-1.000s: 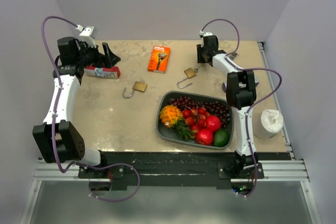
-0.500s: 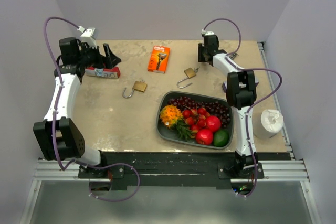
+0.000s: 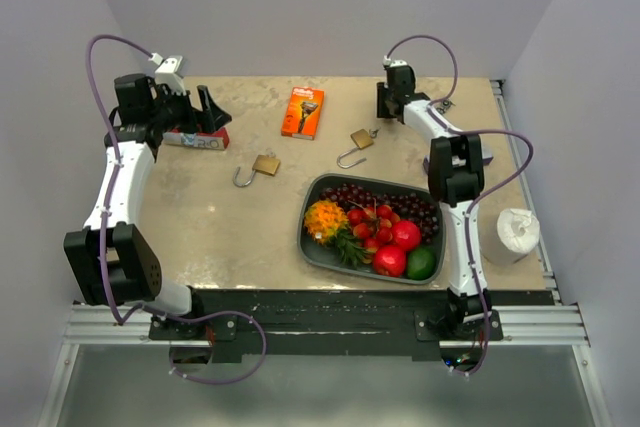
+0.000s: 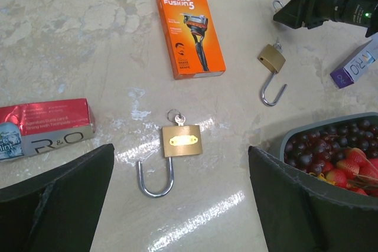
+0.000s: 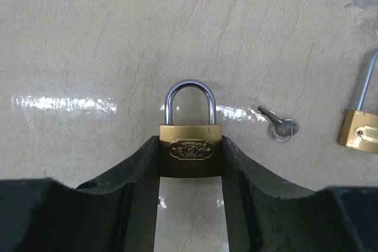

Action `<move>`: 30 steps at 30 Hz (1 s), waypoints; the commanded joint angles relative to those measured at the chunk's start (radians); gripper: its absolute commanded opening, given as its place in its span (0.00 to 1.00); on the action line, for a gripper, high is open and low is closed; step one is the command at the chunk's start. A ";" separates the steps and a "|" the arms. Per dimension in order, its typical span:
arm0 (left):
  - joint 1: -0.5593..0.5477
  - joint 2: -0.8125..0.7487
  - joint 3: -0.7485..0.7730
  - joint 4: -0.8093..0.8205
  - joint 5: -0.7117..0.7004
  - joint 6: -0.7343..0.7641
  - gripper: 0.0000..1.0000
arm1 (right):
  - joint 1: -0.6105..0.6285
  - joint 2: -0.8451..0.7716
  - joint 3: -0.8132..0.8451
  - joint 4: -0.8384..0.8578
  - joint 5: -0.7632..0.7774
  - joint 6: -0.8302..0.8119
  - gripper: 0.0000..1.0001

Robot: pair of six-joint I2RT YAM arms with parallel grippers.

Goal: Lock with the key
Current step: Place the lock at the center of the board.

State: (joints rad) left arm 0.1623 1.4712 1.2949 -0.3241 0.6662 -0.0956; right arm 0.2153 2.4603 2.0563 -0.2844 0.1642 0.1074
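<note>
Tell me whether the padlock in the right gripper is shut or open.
Shut: both shackle legs enter the padlock body, held in the right gripper.

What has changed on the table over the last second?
Barely anything. The right arm's elbow drifted a touch left and the right gripper edged toward the far edge, still clamped on the closed padlock. The left gripper stayed open by the red box. The two open padlocks, the razor box and the fruit tray have not moved.
</note>
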 commanded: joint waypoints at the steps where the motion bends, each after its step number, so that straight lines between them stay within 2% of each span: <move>1: 0.002 -0.009 -0.005 0.017 0.004 -0.023 0.99 | 0.001 0.046 0.120 -0.047 -0.003 0.011 0.26; 3: 0.000 -0.008 -0.003 0.019 0.004 -0.024 1.00 | -0.001 0.058 0.153 -0.061 -0.005 0.012 0.26; 5: 0.000 -0.006 -0.002 0.019 0.004 -0.026 0.99 | 0.001 0.062 0.160 -0.067 0.000 0.014 0.32; 9: 0.002 -0.005 -0.003 0.020 0.003 -0.023 1.00 | 0.001 0.058 0.156 -0.064 0.001 0.014 0.50; 11: 0.002 -0.002 -0.002 0.022 0.001 -0.021 1.00 | 0.001 0.052 0.148 -0.059 0.000 0.015 0.66; 14: 0.000 0.001 0.009 0.016 0.001 -0.016 1.00 | -0.001 0.039 0.136 -0.052 -0.025 0.006 0.80; 21: 0.002 0.018 0.043 0.013 0.024 -0.001 0.99 | 0.001 -0.056 0.117 0.014 -0.160 -0.101 0.87; 26: 0.002 0.035 0.075 0.005 0.042 0.020 1.00 | 0.001 -0.231 0.036 0.117 -0.429 -0.345 0.96; 30: 0.002 0.014 0.063 0.066 0.013 0.008 1.00 | 0.002 -0.294 0.011 0.048 -0.606 -0.511 0.97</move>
State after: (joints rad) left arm 0.1623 1.5070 1.3209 -0.3283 0.6800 -0.0879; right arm 0.2150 2.2932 2.0674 -0.2737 -0.2020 -0.1867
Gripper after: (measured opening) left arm 0.994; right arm 0.960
